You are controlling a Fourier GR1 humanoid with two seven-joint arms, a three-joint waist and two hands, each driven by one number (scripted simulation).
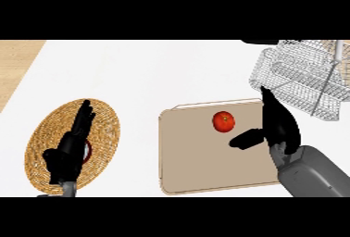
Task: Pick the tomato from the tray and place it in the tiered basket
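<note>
— Fingers of the right robot hand [282,127] stand straight, thumb spread toward the tomato [223,121], holding nothing. It sits just right of the tomato, over the tray's [198,171] right edge.

— And the tomato itself?

— On the tan tray, in its upper right part, apart from the thumb; a small gap shows between them.

— What could go wrong from here, in your judgement?

— The tomato is round and smooth, so if the thumb or fingers meet it off-centre while closing, it may roll leftward across the flat tray, away from the hand. The tray has only a low lip, I think, so a hard nudge might send it toward the edge.

— Anything beyond that?

— The wire tiered basket [304,78] stands up and to the right of the tomato, close behind the fingertips. A lift taken straight up could catch its wire rim or its upright post. The tiers look shallow, so a release too near the rim might let the tomato roll out onto the white desk [137,69].

— The other hand?

— The left robot hand [68,148] rests open, fingers up, far left of the tomato, over a woven round mat [103,139]. It plays no part, I judge.

— Any brands, labels, writing?

— None I can read anywhere.
</note>
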